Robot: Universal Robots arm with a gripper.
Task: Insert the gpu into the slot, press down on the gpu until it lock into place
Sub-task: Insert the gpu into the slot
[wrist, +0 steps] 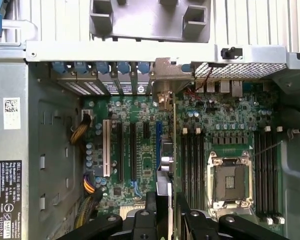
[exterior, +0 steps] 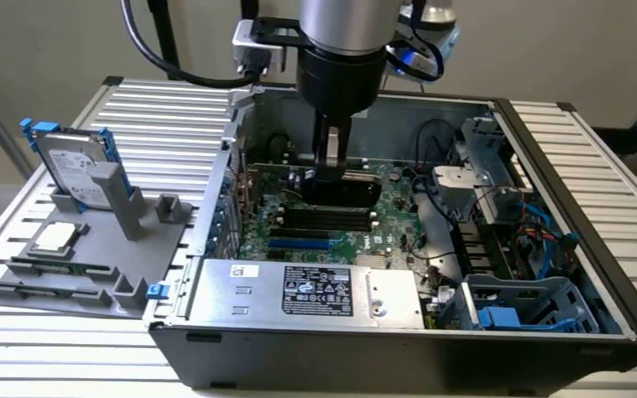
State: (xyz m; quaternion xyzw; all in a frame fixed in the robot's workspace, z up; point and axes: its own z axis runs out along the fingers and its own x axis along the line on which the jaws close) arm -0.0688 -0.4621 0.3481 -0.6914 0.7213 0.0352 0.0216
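The gpu (exterior: 347,195) is standing upright on its long edge over the green motherboard (exterior: 258,224). It is sitting well across the board from the power-supply box (exterior: 308,290), just short of the black memory slots.

The wrist view is showing it thin edge-on, with its metal bracket (wrist: 162,82) reaching toward the case's rear wall. The slot (wrist: 158,134) is showing just beside the card, on the side nearer the power-supply box. Cannot tell whether the card's lower edge is sitting in it.

The gripper (wrist: 166,212) is hanging directly over the card's top edge. The jaws are closed in on it, and look to be clamping it between them.

Judgement: the card is looking light and stiff but brittle, with a rigid board, small exposed parts and a hard shroud that is probably a little slick. The best hold is looking like the two flat faces near the top edge, mid-length, keeping off the contact edge. Any push should be landing squarely on the top edge so the board is not twisting.
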